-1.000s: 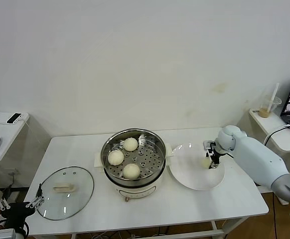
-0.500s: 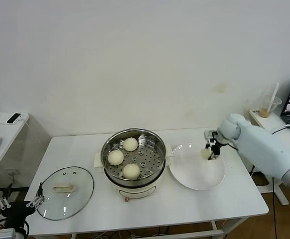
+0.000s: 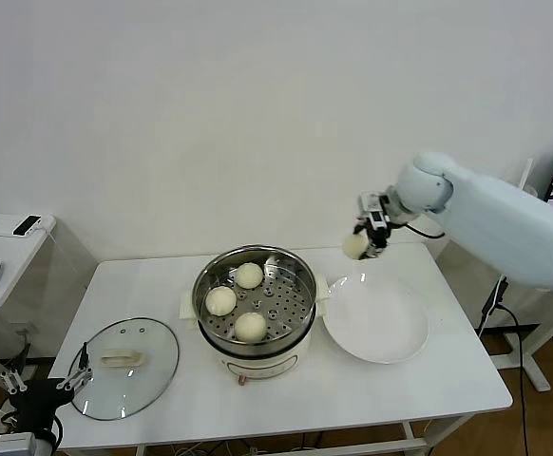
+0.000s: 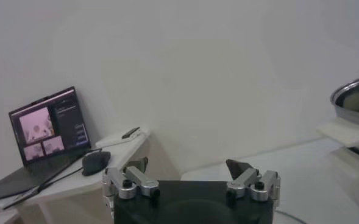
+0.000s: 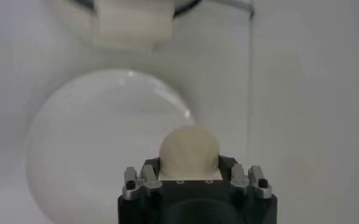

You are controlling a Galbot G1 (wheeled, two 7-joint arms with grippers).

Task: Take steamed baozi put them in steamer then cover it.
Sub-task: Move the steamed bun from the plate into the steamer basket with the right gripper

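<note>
Three baozi (image 3: pixel 249 275) sit in the steamer (image 3: pixel 254 306); cover (image 3: pixel 124 367) left, plate (image 3: pixel 376 318) right, apparently touching.

The head camera looks forward and down from well back, taking in the whole tabletop (image 3: pixel 352 380). The left wrist camera sits low beside it, facing the wall. The right wrist camera looks straight down on the plate (image 5: pixel 94 146), shared with the head view.

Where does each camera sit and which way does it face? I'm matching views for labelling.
Head view: high on the robot, looking down at the table, steamer, cover; both arms show.
Left wrist view: low beside the table, facing a side desk's laptop; open left pincer shows.
Right wrist view: looking down onto the plate; right pincer holds a baozi.
Shared: plate and baozi, head and right wrist.
</note>
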